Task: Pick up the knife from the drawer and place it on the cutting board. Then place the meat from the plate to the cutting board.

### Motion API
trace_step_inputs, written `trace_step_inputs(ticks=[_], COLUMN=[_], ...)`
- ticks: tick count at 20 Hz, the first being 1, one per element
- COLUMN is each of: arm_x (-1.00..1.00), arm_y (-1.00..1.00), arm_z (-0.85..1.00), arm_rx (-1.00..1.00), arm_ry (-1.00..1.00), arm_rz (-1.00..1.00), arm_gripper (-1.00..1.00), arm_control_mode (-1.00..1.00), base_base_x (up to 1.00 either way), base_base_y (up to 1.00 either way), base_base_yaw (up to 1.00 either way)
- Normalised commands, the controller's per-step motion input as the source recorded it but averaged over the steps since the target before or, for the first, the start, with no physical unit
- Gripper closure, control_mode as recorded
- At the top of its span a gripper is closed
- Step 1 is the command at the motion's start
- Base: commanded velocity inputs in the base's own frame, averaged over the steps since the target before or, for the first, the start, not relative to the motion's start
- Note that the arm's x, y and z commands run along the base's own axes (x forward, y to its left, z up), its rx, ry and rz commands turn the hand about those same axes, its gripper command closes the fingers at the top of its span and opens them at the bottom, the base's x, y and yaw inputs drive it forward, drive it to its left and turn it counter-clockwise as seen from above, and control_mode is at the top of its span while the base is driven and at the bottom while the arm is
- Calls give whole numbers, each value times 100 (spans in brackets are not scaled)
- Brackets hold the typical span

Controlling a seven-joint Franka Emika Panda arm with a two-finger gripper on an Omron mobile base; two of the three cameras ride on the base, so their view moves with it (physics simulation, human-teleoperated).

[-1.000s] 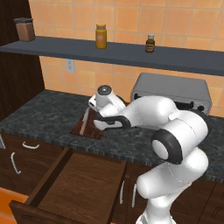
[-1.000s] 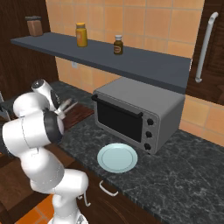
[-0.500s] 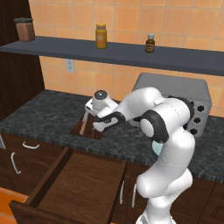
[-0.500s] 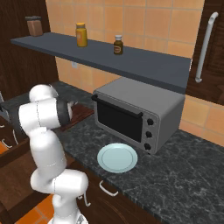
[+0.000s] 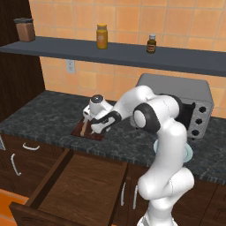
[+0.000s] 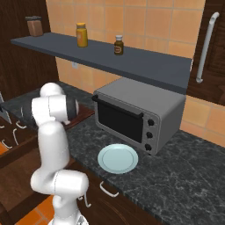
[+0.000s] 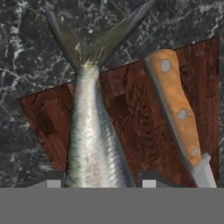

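The claw (image 7: 99,183) gripped the meat (image 7: 89,131) over the cutting board (image 7: 140,127), beside the knife (image 7: 179,113). Last step, it seemed: lower the fish, then let go.

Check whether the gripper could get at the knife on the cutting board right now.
Probably not at once: the gripper has the meat between its jaws. The knife itself lies uncovered beside it on the cutting board.
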Motion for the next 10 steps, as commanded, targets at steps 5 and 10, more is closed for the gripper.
trace_step_inputs(ticks=[5,10], arm_x=[34,37], arm_y=[0,0], arm_z=[-36,-21], arm_rx=[0,0], arm_ry=[1,0], arm_rz=[2,1], arm_gripper=[100,100], arm_control_mode=[-100,-100], base_base_x=[0,0], base_base_y=[0,0], base_base_yaw=[0,0])
